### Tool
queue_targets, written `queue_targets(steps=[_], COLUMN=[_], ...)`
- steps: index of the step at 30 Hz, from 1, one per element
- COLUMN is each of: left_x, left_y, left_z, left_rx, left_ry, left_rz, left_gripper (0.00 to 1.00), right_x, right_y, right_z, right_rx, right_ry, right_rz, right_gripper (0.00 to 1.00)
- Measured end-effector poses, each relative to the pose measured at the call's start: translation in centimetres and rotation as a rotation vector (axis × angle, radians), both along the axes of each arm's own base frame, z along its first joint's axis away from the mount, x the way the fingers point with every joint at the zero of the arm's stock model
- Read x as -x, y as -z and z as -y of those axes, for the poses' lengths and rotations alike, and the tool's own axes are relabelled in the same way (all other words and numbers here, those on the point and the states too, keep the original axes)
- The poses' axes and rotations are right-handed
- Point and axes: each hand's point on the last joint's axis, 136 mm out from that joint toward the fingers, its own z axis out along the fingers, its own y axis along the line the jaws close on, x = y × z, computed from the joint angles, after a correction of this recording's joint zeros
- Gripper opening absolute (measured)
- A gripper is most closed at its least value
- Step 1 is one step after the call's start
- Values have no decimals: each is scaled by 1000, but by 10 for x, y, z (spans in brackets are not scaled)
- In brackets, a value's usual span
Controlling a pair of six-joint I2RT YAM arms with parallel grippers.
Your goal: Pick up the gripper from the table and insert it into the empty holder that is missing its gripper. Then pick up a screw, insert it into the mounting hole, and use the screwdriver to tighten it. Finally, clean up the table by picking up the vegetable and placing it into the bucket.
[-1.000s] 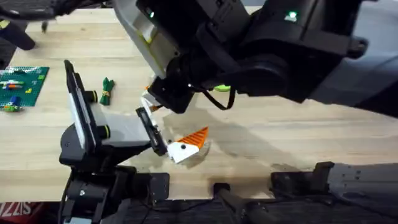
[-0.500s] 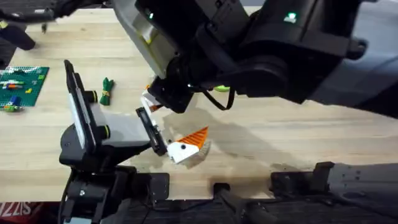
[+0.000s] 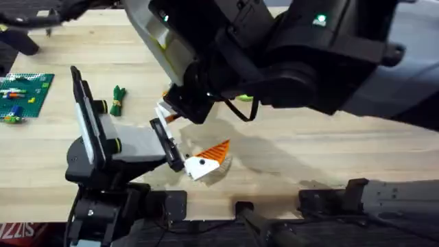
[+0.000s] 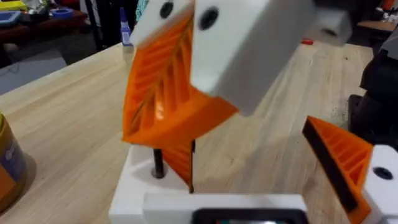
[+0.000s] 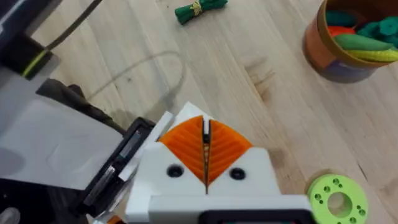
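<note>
Nothing sits between our right arm's closed orange pads [image 5: 206, 148]; left gripper [image 4: 280, 180] stands open, empty.

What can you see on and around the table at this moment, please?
table: one, light wood, under everything.
vegetable: one, dark green, lying on the table beyond the left arm.
bucket: one, orange-brown, standing on the table with green and yellow toy pieces inside.
ring-shaped disc: one, bright green, flat on the table.
building plate: one, green with small coloured pieces, at the table's left edge.
left gripper: one, white with an orange pad, fingers open, low near the table's front.
right gripper: one, white with orange ribbed fingers pressed together, close above the left gripper.
</note>
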Motion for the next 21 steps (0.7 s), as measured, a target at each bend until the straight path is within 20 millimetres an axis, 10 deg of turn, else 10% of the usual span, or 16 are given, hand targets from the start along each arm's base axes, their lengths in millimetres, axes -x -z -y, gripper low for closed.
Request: queue_targets(steps=[21], left_x=[0], left_y=[0], left_z=[0], left_rx=[0], left_ry=[0], left_rz=[0], left_gripper=[985], right_x=[5], right_y=[2], right_z=[0], right_rx=[1], right_ry=[-17], right_rz=[-21], right_gripper=[7])
